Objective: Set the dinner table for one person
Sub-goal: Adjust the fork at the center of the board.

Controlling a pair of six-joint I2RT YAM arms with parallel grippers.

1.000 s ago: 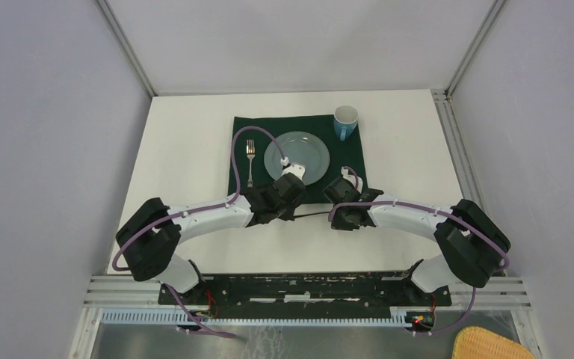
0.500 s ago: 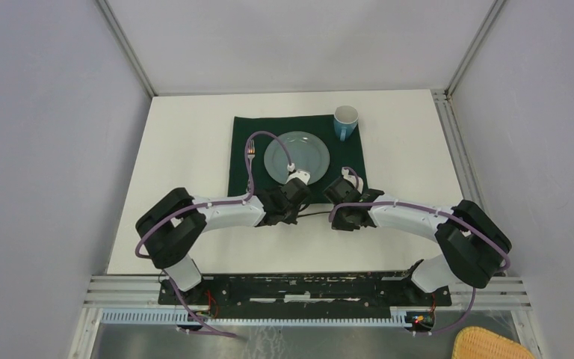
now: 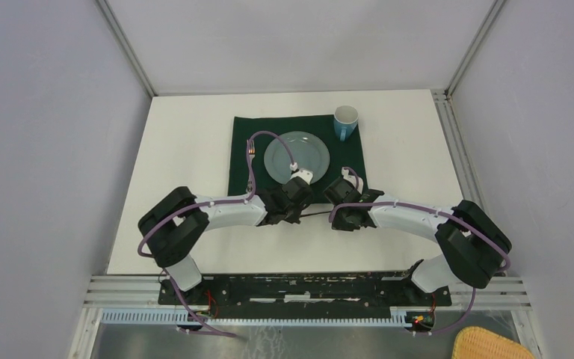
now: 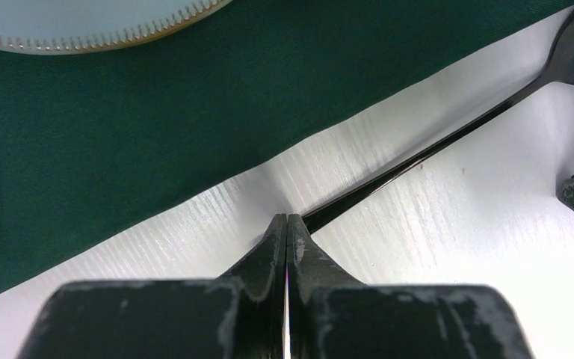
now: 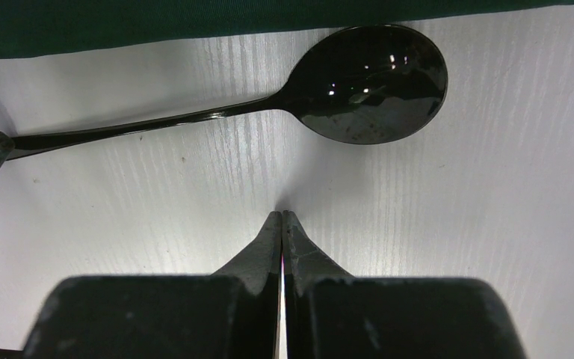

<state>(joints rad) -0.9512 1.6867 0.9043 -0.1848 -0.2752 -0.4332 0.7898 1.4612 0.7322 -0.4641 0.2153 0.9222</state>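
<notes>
While the left arm (image 3: 224, 212) and right arm (image 3: 407, 215) reached low, elbows out and forearms angled inward, the left jaws were clenched, with the spoon's (image 5: 374, 82) handle end touching their tip; whether they pinched it was unclear. The right jaws were clenched on nothing, just short of its bowl. It lay crosswise, bowl rightward, on the white desk (image 3: 187, 134), which stretched from the bases to the back wall. Beyond lay the green cloth (image 4: 119, 134), plate (image 3: 297, 155) and mug (image 3: 345, 122).
</notes>
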